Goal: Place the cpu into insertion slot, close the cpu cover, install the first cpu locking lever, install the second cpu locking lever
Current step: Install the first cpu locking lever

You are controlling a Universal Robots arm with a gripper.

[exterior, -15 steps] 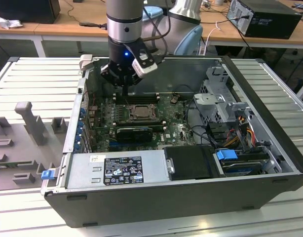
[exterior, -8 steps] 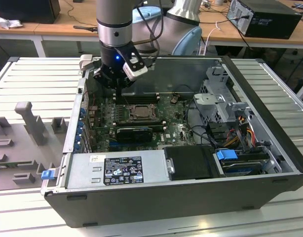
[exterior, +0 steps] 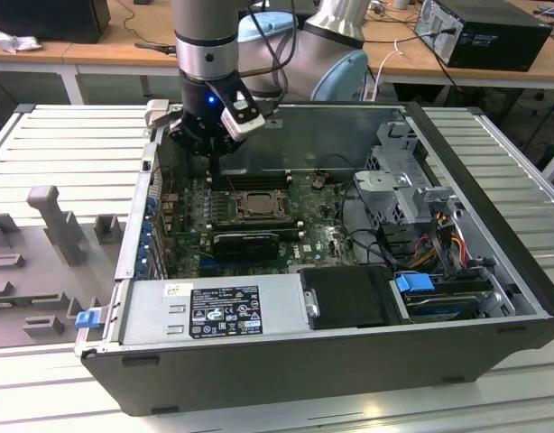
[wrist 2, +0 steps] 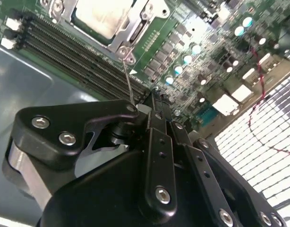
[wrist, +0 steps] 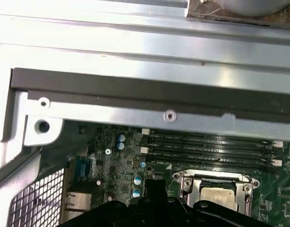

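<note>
The arm hangs over the open computer case point(exterior: 475, 194), its gripper point(exterior: 203, 144) low over the far corner of the green motherboard point(exterior: 318, 236), toward the exterior view's left, just beside the long black memory slots point(exterior: 248, 180). Look at the second wrist view: the black gripper fingers point(wrist 2: 157, 111) come together to one narrow tip right at a thin metal locking lever point(wrist 2: 127, 78) that stands up from the corner of the socket, so the jaws look closed, though whether they actually pinch that wire I cannot tell. The cpu point(wrist 2: 105, 16) sits down in the insertion slot point(exterior: 256, 206), its pale silvery face showing through the square window of the cpu cover point(wrist 2: 133, 29), which lies flat over it; in the first wrist view the same chip point(wrist: 216, 194) shows inside its metal frame, next to the row of memory slots and near the gripper's black body. In the exterior view the socket lies in the middle of the board, between the memory slots behind it and a black heatsink block point(exterior: 247, 242) in front. A grey power supply point(exterior: 214, 311) with a label fills the near side of the case, and a blue latch point(exterior: 414, 282) sits by the drive bay toward the exterior view's right.
</note>
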